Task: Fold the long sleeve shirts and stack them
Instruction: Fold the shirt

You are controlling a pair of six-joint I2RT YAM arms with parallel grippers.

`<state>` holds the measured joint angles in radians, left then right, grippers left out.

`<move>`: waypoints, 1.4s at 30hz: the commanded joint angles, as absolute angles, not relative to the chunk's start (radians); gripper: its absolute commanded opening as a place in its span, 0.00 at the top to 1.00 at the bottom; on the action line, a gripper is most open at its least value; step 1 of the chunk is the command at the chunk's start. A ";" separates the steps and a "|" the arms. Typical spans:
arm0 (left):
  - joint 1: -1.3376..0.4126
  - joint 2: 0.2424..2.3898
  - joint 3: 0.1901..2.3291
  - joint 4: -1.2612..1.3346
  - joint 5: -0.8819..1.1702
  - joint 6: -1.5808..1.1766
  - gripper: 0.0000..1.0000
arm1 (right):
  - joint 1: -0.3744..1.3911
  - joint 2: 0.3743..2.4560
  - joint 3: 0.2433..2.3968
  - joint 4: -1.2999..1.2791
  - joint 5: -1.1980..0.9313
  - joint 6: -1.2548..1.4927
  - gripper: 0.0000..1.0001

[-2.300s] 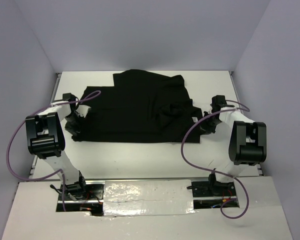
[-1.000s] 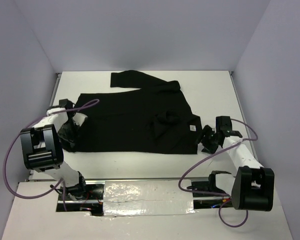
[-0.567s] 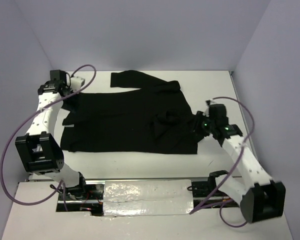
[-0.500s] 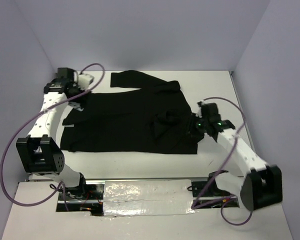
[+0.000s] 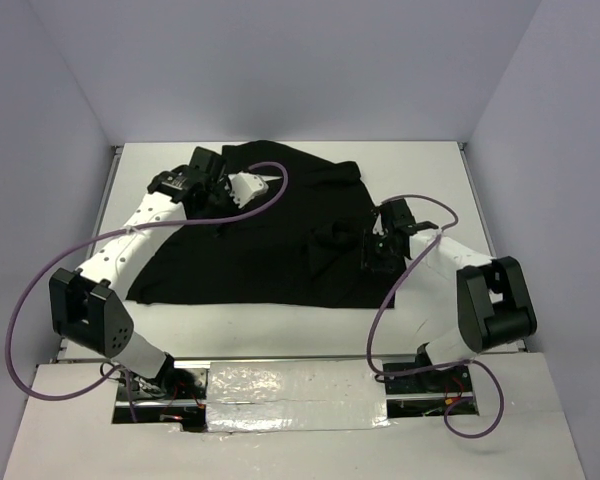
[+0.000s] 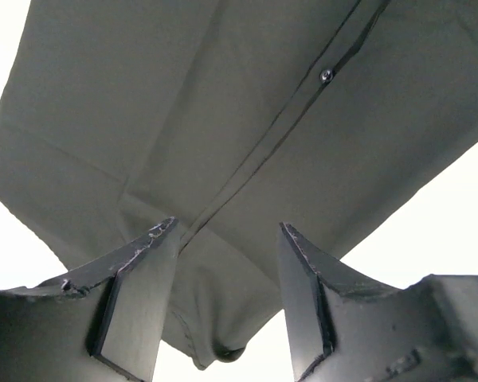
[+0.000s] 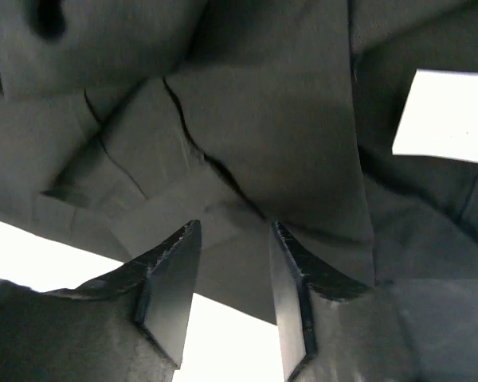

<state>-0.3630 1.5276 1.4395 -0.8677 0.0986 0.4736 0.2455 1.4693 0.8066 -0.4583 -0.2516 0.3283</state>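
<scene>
Surface: white surface (image 5: pixel 280 325) in a pale-walled booth; the plain black soft-fabric long sleeve shirt (image 5: pixel 260 240) lies spread across its middle, far edge partly lifted over.
Left claw: my left claw (image 6: pixel 227 239) is part open above the shirt beside the buttoned placket, moving inward.
Right claw: my right claw (image 7: pixel 231 239) seems part open over a fold near the white tag (image 7: pixel 442 115); blurred, so likely only.
Doing it well: move both claws together, keeping the cloth taut and the edges parallel.
In the way: purple cable (image 5: pixel 255 200) drapes over the fabric; a bunched lump (image 5: pixel 332 236) could crease the fold.
</scene>
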 commanded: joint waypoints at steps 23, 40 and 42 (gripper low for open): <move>-0.732 1.333 1.279 -0.747 0.250 0.603 0.37 | 0.275 1.634 0.900 -0.430 -0.377 0.241 0.83; -0.841 1.561 1.253 -0.351 0.330 0.384 0.17 | 0.293 1.471 0.894 -0.275 -0.635 0.511 1.00; -0.841 1.589 1.272 -0.324 0.333 0.331 0.16 | 0.293 1.473 0.888 -0.250 -0.634 0.569 1.00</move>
